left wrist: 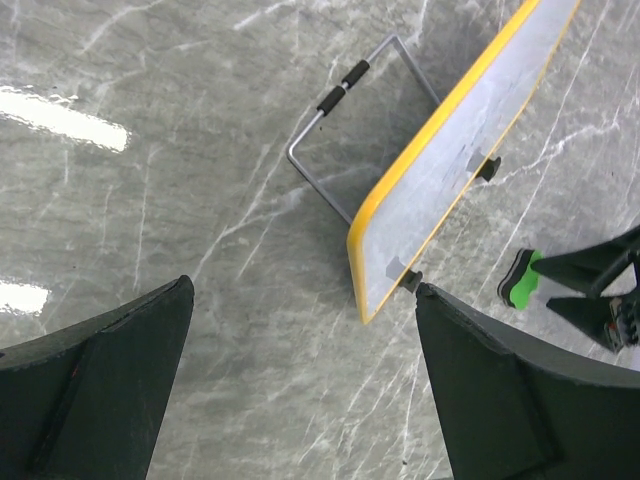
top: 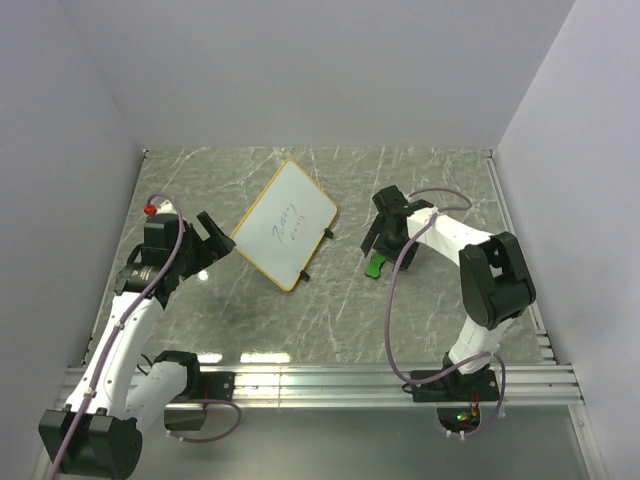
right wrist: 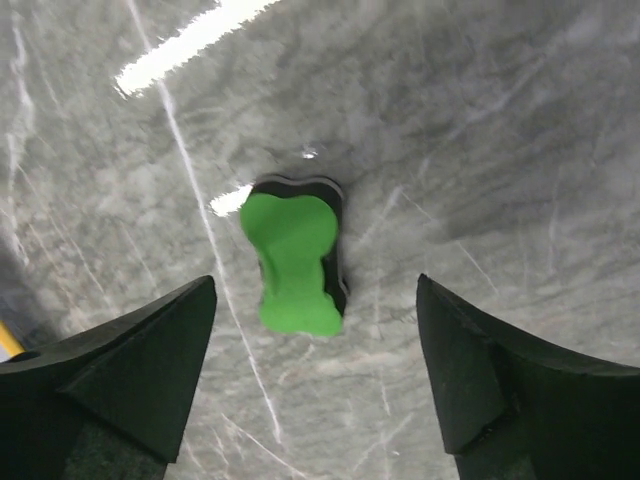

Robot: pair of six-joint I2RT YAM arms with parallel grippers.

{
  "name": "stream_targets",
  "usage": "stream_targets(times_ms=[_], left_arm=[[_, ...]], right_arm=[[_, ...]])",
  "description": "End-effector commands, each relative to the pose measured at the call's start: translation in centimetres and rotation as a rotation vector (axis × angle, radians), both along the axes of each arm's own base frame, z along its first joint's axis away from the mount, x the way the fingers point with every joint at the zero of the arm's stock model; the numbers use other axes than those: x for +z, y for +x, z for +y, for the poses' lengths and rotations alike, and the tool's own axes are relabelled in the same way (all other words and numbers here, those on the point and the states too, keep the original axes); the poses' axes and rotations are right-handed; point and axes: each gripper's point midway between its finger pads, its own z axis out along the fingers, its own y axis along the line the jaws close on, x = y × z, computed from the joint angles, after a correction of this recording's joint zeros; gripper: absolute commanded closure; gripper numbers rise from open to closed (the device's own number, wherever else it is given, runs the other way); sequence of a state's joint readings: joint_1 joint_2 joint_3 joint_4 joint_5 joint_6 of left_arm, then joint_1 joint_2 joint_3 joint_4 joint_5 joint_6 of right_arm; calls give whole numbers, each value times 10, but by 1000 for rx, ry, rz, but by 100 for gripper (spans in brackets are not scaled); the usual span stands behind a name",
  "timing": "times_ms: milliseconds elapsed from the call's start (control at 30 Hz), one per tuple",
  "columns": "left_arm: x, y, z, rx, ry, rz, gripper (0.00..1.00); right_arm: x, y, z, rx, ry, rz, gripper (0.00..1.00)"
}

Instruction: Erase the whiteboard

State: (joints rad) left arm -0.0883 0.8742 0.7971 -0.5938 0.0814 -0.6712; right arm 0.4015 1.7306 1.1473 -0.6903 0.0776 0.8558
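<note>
**Whiteboard propped and written on, eraser not yet picked up**

Whiteboard [top: 300,200] stands tilted on a wire stand [left wrist: 330,150], with its writing face turned up and away from the left tool [top: 217,243]. The slant presents the blue handwriting [top: 285,226] for wiping. From the left tool, the board's white front and orange-yellow rim rise ahead and to the right, and its nearest corner sits just beyond the tool's right finger. This tool is spread wide and holds nothing. I judge it is waiting there to steady the board, which looks light enough on its small black feet [left wrist: 487,168] to slide or tip under a wiping push.

The right tool [top: 385,241] hangs directly over the green eraser [right wrist: 295,262], which lies flat on the tabletop [top: 430,180] in the gap between the tool's parted fingers. Neither finger touches it. That looks like the line-up for a grasp.

Nothing lies between the eraser and the board. The wire stand behind the board could catch a low sweep.
</note>
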Motion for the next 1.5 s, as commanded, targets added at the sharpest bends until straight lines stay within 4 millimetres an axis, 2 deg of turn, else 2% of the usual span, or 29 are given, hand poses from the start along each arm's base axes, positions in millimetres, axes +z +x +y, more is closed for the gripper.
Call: stream_targets(times_ms=[0, 67, 233, 367, 567, 733, 1033, 1467], left_arm=[[17, 3, -2, -18, 20, -48, 1], [17, 3, -4, -22, 19, -48, 1], [18, 1, -9, -39, 14, -52, 1], [24, 1, -13, -58, 0, -71, 0], [33, -4, -26, -118, -50, -113, 0], [34, -8, -34, -148, -94, -140, 1], [34, -11, -34, -135, -110, -160, 1], [33, -14, -31, -115, -112, -156, 1]], right_arm=[[11, 25, 11, -22, 0, -78, 14], [14, 31, 13, -25, -2, -87, 17], [7, 36, 20, 0, -50, -66, 25], [-2, 30, 17, 13, -99, -41, 31], [-7, 20, 3, 16, -171, -15, 35], [-3, 15, -4, 27, -202, -8, 36], [25, 24, 4, 36, -153, -84, 31], [-9, 11, 3, 31, -156, -11, 34]])
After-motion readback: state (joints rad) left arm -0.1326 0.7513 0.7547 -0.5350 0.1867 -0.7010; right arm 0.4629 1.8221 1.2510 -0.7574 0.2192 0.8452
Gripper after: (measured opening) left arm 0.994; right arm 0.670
